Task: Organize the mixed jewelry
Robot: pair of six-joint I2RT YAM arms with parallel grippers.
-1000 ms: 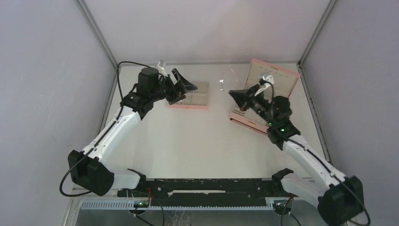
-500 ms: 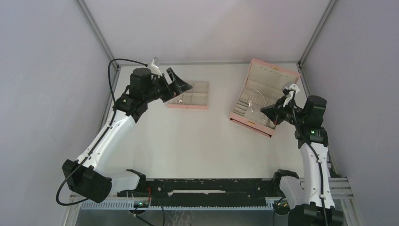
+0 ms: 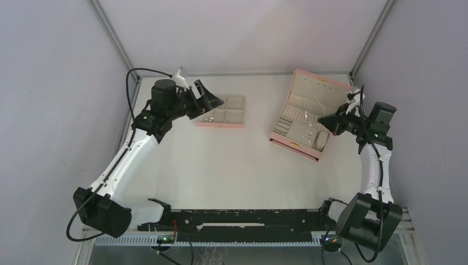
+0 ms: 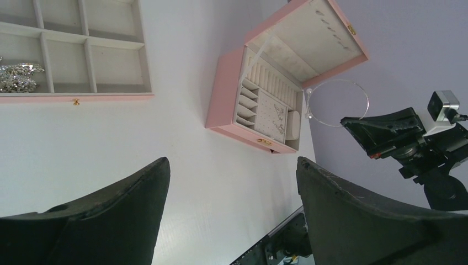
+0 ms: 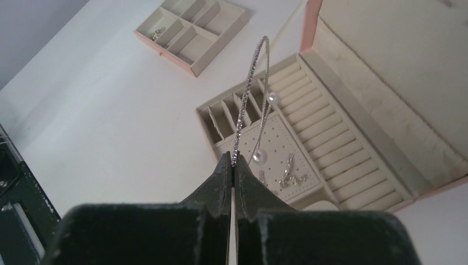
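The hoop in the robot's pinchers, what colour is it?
The hoop is sparkly silver with two white beads; the right wrist view shows it best.

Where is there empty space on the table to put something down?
Biggest bare patch: the table between the tray, the box and the black rail. Another gap lies between tray and box. Crowded: beside the box's right edge, where the right gripper holds the hoop.
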